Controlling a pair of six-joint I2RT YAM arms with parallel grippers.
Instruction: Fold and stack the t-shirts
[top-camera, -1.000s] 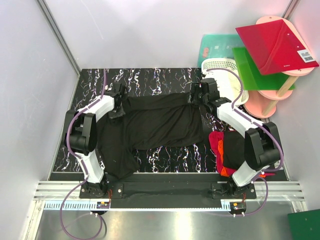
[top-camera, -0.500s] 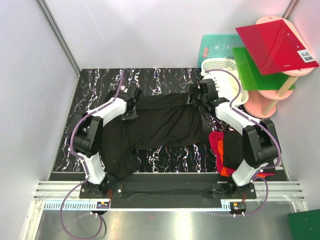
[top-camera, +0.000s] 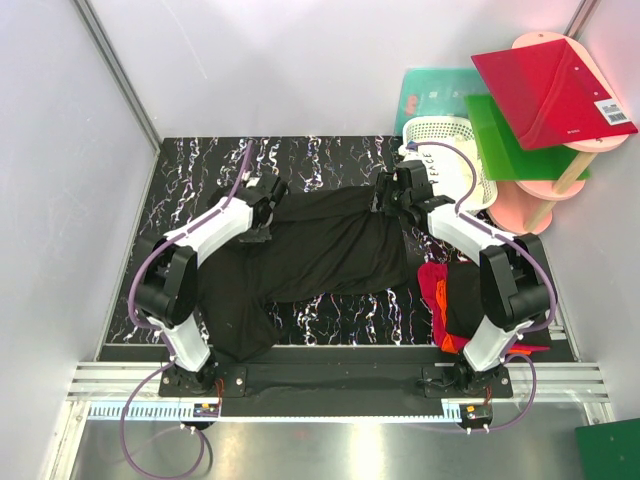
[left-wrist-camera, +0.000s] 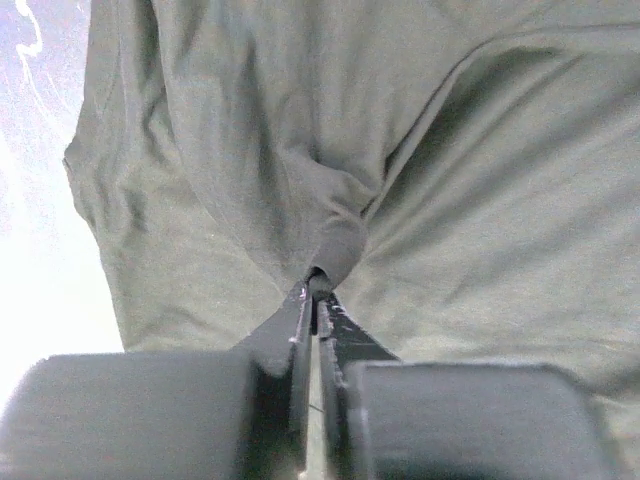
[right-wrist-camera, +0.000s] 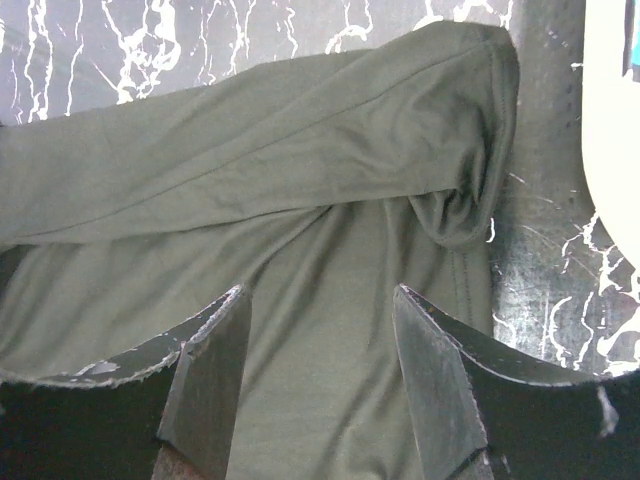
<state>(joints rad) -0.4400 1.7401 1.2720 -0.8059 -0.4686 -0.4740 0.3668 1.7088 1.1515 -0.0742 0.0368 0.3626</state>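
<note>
Label (top-camera: 616, 112) on red board (top-camera: 545, 85) unreadable; left hand (left-wrist-camera: 318, 290) pinches t-shirt (left-wrist-camera: 480, 200).

A soft, dark grey-green cloth t-shirt (right-wrist-camera: 300, 250) is seen spread wrinkled across most of the view, laid on a black marbled table top with white veins (right-wrist-camera: 150, 50). Its bottom corner (right-wrist-camera: 470, 130) is turned over at the upper right, with the stitched hem shown along the edge. The right gripper (right-wrist-camera: 318, 300) is held above the cloth at the bottom of the view, its two dark, worn fingers (right-wrist-camera: 215, 370) set wide apart with nothing clamped between them. A curved white object (right-wrist-camera: 615, 150) is cut off by the right edge.
</note>
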